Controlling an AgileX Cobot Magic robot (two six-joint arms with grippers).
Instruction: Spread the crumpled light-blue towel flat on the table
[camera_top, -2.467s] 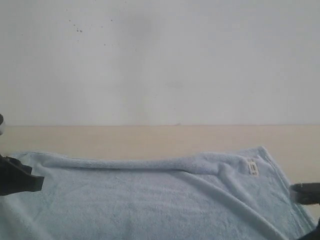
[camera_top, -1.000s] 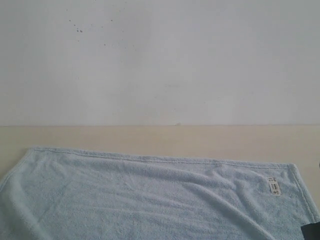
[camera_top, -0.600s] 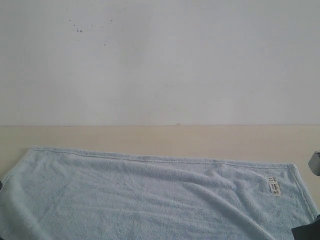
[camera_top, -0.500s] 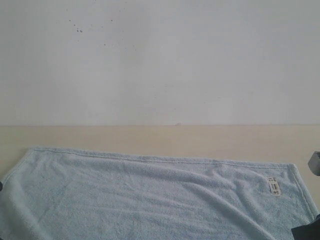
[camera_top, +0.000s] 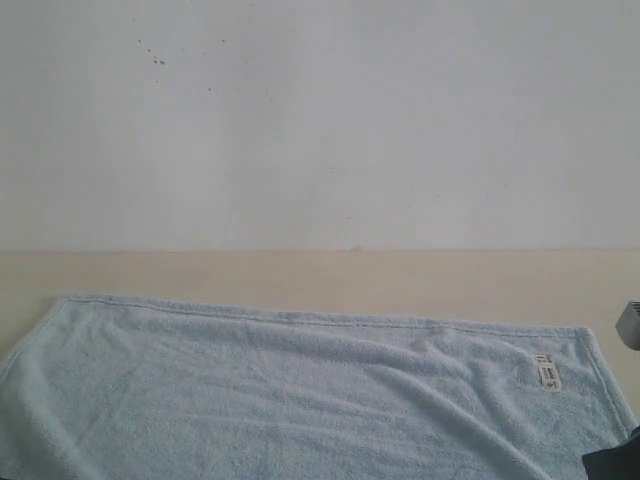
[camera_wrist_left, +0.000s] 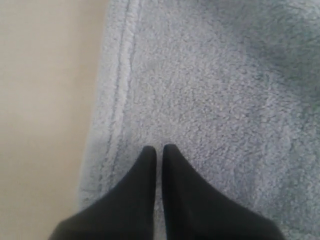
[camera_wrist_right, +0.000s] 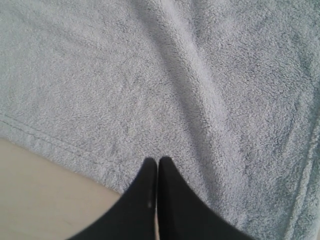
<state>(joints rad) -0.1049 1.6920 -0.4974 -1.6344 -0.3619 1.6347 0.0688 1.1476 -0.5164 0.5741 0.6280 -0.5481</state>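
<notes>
The left gripper is down on the towel with its two dark fingers pressed nearly together, only a hairline slit between them, and a thin pinch of towel is sitting in that slit. It is resting just inside the towel, close beside the stitched hem, with bare table showing past the edge. The right gripper is looking fully closed and is gripping nothing. Its tips are pointing at the pile near another hemmed edge.

Outward now: in the exterior view the towel is lying broad and open across the table, its far edge running almost straight below the wall, and the care label is facing up near the far right corner. By my reading, the spreading is all but finished though the left arm is still working on the towel.

One soft crease is running diagonally under the right wrist camera, and shallow ripples are showing near the label. If anything is left, it is calling for a light outward tug at that right edge. Whether the near edge is lying flat, nobody can say from here, as it is out of frame.

As for containers, none is showing in any view.
</notes>
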